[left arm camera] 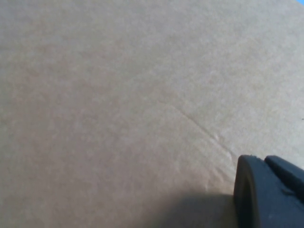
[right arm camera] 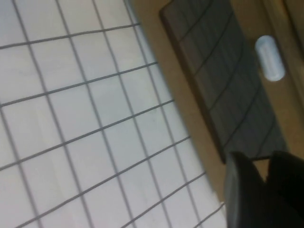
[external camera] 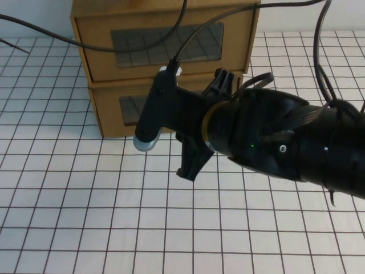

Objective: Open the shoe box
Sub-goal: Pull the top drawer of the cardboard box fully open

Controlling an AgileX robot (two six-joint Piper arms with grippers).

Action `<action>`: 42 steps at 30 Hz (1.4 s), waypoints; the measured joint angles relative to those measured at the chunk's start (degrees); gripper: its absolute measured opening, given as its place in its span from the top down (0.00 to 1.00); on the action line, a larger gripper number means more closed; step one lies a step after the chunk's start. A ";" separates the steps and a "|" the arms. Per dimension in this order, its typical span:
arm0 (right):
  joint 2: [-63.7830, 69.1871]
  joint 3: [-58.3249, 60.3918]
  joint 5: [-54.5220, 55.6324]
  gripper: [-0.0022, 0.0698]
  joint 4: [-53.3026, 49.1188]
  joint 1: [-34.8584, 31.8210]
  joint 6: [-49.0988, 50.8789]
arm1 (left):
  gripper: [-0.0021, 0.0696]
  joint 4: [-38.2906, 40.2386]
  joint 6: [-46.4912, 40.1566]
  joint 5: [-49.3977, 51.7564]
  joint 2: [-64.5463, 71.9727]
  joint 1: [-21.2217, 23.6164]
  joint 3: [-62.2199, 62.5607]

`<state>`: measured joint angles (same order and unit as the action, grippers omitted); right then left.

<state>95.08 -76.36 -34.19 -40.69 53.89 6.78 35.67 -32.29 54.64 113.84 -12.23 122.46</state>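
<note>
A: Nearest the camera, see right gripper [right arm camera: 268, 190] poised before lower shoe box [external camera: 108, 108], beside pale tab [right arm camera: 270, 58]. Cannot tell jaw gap.

B: Aimed there to pull, probably. Farther back, left gripper [left arm camera: 270, 190] close to cardboard [left arm camera: 118, 95], perhaps bracing. Cannot tell jaws either.

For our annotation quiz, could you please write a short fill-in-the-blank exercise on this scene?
1. ___ boxes stand stacked on the table.
2. The right gripper is before the ___ one.
3. The left gripper sits close against plain ___.
4. The table shows a ___ of dark lines.
Missing: two; lower; cardboard; grid.
</note>
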 joint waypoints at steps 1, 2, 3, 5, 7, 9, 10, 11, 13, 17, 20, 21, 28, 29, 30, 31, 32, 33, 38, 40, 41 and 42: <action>0.39 0.00 0.76 0.81 -3.10 0.00 1.49 | 0.97 0.00 0.00 0.11 0.00 0.00 0.00; 0.83 0.00 1.50 0.75 -6.34 0.00 3.29 | 0.97 0.10 0.00 0.22 0.00 0.00 0.00; 1.13 0.00 2.10 0.71 -9.65 0.00 5.34 | 0.97 0.10 0.13 0.22 0.00 0.00 0.00; 1.74 0.00 3.63 0.61 -16.48 0.00 10.13 | 0.97 0.14 0.23 0.42 0.00 0.00 0.00; 2.41 0.00 4.44 0.57 -22.26 0.00 14.71 | 0.97 0.23 0.37 0.42 0.00 0.00 0.00; 2.99 0.00 5.29 0.57 -27.24 -0.12 18.81 | 0.97 0.23 0.50 0.53 0.00 0.00 0.00; 3.54 0.00 6.06 0.57 -29.52 -0.41 20.70 | 0.97 0.27 0.50 0.54 0.00 0.00 0.00; 3.90 -0.11 7.13 0.58 -31.42 -0.75 22.31 | 0.97 0.27 0.50 0.68 0.00 0.00 0.00; 4.94 -0.53 8.67 0.59 -33.70 -1.84 24.52 | 0.97 0.36 0.50 1.00 0.00 0.00 0.00; 6.93 -3.37 10.66 0.61 -35.17 -4.03 25.82 | 0.97 0.48 0.97 1.69 0.00 0.00 0.03; 8.32 -5.98 11.83 0.62 -35.59 -5.19 25.94 | 0.97 0.58 1.31 2.14 0.00 0.00 0.03; 8.70 -6.50 12.08 0.62 -35.72 -5.33 25.52 | 0.97 0.58 1.31 2.14 0.00 0.00 0.13; 13.23 -7.45 13.13 0.64 -36.22 -5.45 22.53 | 0.97 0.67 1.53 2.61 0.00 0.00 0.13; 13.85 -7.51 13.25 0.64 -36.30 -5.67 22.50 | 0.97 0.67 1.53 2.68 0.00 0.00 0.13; 14.36 -7.51 13.33 0.64 -36.36 -5.78 22.37 | 0.97 0.67 1.53 2.68 0.00 0.00 0.13; 14.88 -7.51 13.33 0.64 -36.36 -6.09 22.27 | 0.97 0.67 1.66 2.68 0.00 0.00 0.13; 15.31 -7.51 13.33 0.64 -36.45 -6.44 22.27 | 0.97 0.67 1.66 2.68 0.00 0.00 0.13; 15.81 -7.51 13.38 0.64 -36.45 -6.67 22.22 | 0.97 0.67 1.66 2.68 0.00 0.00 0.13; 16.49 -7.64 13.38 0.64 -36.88 -7.88 22.13 | 0.97 0.67 1.79 2.97 0.00 0.00 0.15; 16.49 -7.73 13.38 0.64 -36.88 -7.97 22.13 | 0.97 0.67 1.88 2.97 0.00 0.00 0.25; 16.49 -7.73 13.38 0.64 -36.88 -8.10 22.13 | 0.97 0.67 1.88 2.97 0.00 0.00 0.25; 16.49 -7.73 13.38 0.64 -36.88 -8.10 22.13 | 0.97 0.67 1.88 3.01 0.00 0.00 0.25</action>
<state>111.57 -84.09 -20.82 -77.57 45.79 28.91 36.34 -30.42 57.65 113.84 -12.23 122.71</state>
